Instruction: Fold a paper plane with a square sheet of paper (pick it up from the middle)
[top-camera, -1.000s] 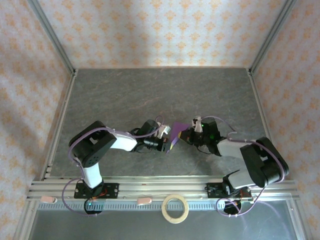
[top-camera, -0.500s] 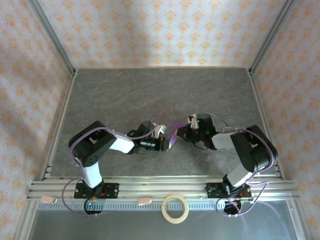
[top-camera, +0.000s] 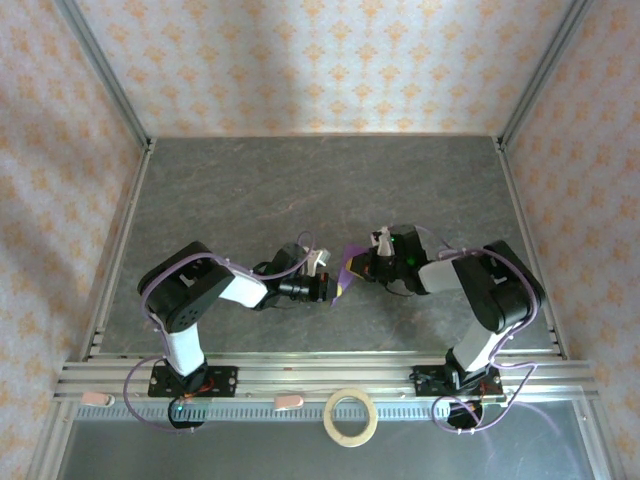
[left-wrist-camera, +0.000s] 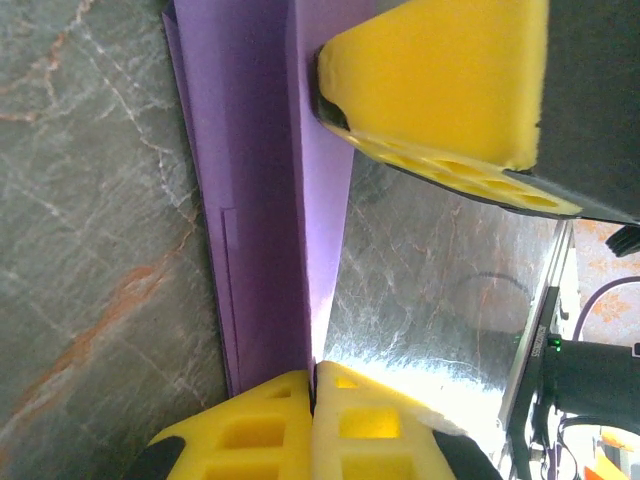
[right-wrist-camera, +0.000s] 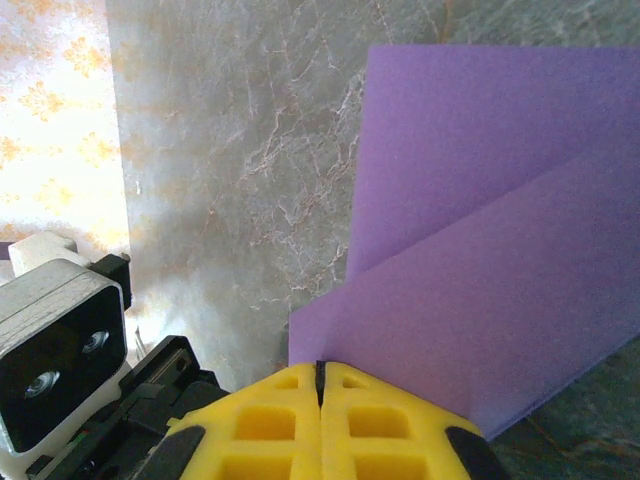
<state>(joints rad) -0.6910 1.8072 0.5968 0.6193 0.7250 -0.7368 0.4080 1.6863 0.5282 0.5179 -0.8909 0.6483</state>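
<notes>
The purple paper (top-camera: 347, 272), folded into overlapping layers, is held up between both grippers at mid-table. My left gripper (top-camera: 326, 288) comes at it from the left and my right gripper (top-camera: 363, 266) from the right. In the left wrist view the folded paper (left-wrist-camera: 258, 200) stands edge-on with a long crease, and my left gripper (left-wrist-camera: 313, 376) is shut on its lower edge. A yellow pad of the right gripper (left-wrist-camera: 440, 80) presses on its upper end. In the right wrist view two purple layers (right-wrist-camera: 500, 250) fan out from my right gripper (right-wrist-camera: 320, 368), which is shut on their corner.
A tan tape ring (top-camera: 351, 416) lies on the front rail, near the middle. The grey marbled tabletop (top-camera: 300, 190) stretches open behind the arms. Metal frame posts and patterned walls bound it. The left arm's wrist camera (right-wrist-camera: 50, 340) sits close to the right gripper.
The right arm has drawn its elbow inward and its gripper has shifted slightly left. The paper looks narrower and more edge-on. The left gripper has hardly moved.
</notes>
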